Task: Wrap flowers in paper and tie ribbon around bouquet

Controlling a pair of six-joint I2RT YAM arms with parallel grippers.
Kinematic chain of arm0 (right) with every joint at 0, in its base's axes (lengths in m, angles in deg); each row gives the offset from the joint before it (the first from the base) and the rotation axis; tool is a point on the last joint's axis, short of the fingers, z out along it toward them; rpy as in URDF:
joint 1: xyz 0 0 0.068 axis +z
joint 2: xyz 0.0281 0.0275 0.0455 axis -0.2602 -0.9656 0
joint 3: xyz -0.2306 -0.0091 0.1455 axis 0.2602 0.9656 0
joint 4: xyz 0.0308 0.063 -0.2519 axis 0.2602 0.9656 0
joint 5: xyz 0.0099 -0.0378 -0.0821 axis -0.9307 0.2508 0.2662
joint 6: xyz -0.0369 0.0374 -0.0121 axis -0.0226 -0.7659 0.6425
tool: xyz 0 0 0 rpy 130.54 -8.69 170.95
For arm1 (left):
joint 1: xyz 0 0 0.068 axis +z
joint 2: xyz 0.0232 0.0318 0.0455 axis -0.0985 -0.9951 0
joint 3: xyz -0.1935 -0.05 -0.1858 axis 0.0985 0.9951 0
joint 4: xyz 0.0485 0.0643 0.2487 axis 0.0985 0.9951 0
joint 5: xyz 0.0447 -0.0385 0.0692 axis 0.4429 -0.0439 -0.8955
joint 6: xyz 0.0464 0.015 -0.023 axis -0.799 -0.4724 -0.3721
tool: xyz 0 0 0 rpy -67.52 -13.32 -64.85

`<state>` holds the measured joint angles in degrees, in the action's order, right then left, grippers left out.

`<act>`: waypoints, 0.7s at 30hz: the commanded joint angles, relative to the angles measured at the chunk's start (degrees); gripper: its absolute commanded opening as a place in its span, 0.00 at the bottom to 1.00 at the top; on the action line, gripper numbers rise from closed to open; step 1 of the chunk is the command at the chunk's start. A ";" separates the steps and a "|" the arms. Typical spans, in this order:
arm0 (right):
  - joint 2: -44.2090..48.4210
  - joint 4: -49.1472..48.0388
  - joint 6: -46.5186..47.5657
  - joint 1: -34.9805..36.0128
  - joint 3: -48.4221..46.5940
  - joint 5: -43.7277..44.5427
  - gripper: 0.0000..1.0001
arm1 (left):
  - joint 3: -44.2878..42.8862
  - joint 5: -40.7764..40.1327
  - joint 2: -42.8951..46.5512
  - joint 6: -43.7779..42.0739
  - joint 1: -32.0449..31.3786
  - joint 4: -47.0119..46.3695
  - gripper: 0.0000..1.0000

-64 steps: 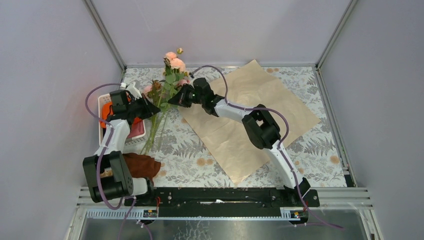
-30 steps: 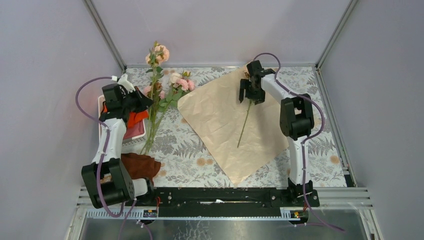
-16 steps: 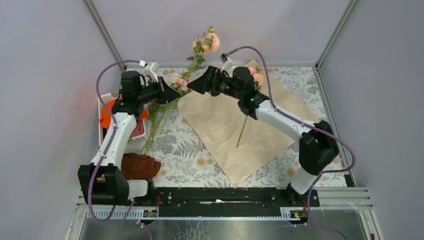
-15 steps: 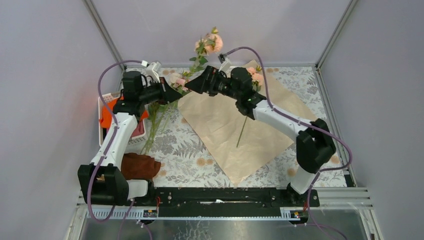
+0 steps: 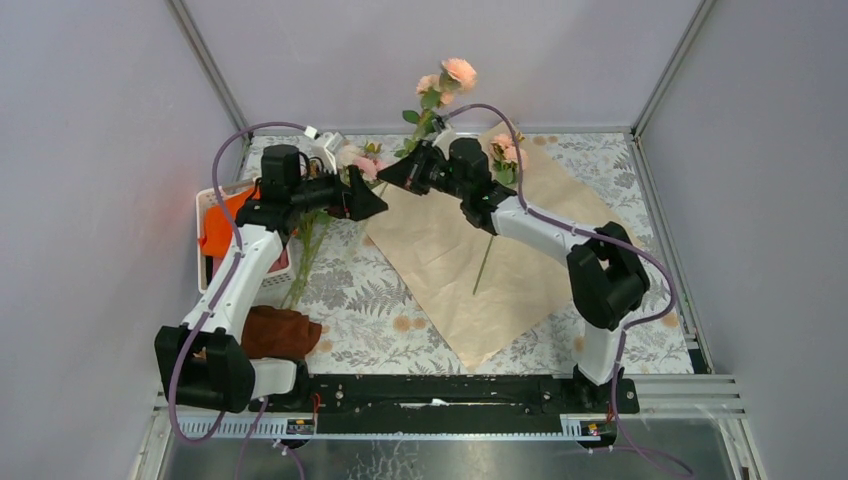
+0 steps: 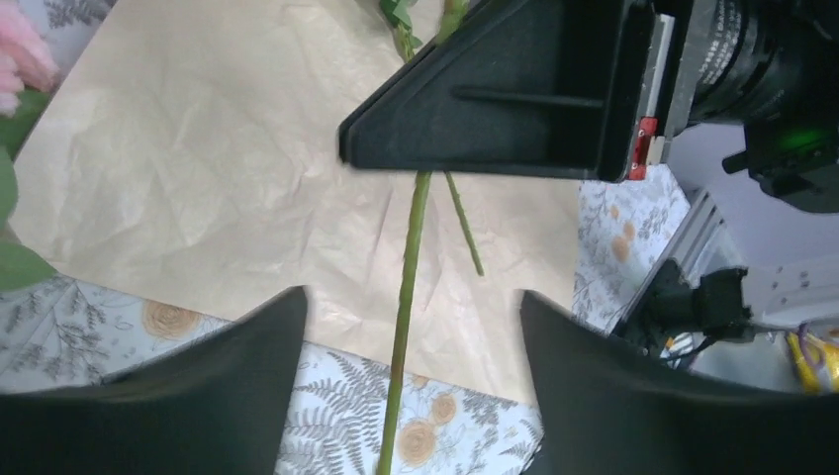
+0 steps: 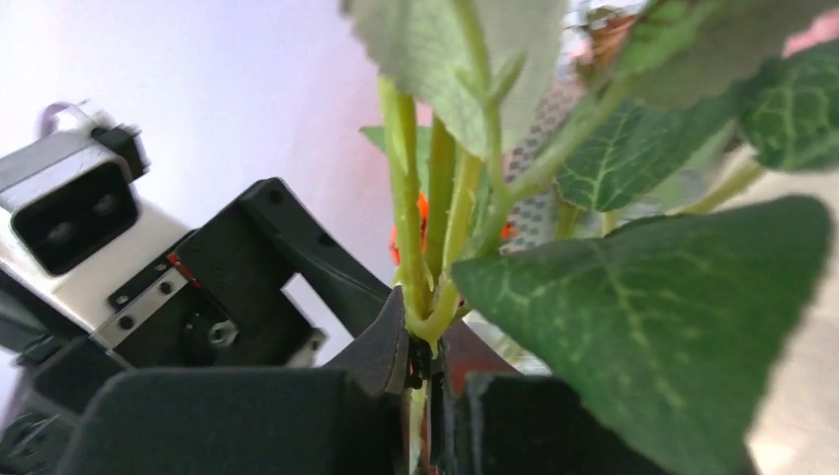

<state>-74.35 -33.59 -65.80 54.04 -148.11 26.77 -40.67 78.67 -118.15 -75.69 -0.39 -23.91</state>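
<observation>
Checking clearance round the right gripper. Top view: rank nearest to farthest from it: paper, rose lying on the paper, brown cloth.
1. paper: its edge lies right beside the right gripper.
2. rose lying on the paper: toward the far right.
3. brown cloth: well off at the near left.

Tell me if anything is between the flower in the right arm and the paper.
Nothing visible. The right end effector holds the flower over the left edge of the paper; the open left end effector sits beside it, and one stem lies on the paper.
</observation>
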 commanded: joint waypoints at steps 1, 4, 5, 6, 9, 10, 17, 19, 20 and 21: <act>6.80 7.40 6.93 -5.09 2.44 4.19 0.00 | -4.35 -8.09 -1.43 -9.59 -0.10 11.53 0.98; 10.33 22.19 17.39 -8.51 2.11 4.82 0.00 | -6.11 -18.39 -2.96 -16.32 1.85 15.82 0.99; 11.08 28.73 21.48 -9.60 1.10 5.50 0.00 | -5.96 -20.48 -3.41 -18.01 3.07 16.32 0.99; 11.40 35.58 25.16 -10.92 -0.60 6.63 0.00 | -5.64 -22.19 -4.22 -19.87 4.56 16.51 0.99; 10.01 52.96 33.84 -16.42 -5.79 6.91 0.00 | -4.02 -26.12 -6.53 -22.96 8.58 16.24 0.99; 8.73 57.46 35.72 -18.33 -7.70 6.99 0.00 | -3.53 -27.28 -7.38 -23.99 9.39 16.00 0.99; -3.34 68.96 39.70 -25.64 -16.66 15.32 0.01 | -0.87 -29.28 -11.83 -25.80 10.41 15.18 0.99; -7.07 69.02 38.93 -26.40 -19.38 16.65 0.03 | -0.52 -29.72 -12.45 -26.51 10.36 15.07 0.98; -8.94 69.04 38.61 -26.54 -20.80 17.48 0.06 | -0.47 -30.38 -12.87 -26.71 10.38 14.92 0.96; -10.98 69.50 38.49 -26.64 -22.13 18.42 0.09 | -0.48 -31.06 -13.36 -27.10 10.41 14.86 0.93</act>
<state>-79.27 30.34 -29.28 27.33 -164.83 40.65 -41.52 50.61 -130.84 -99.60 10.17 -8.41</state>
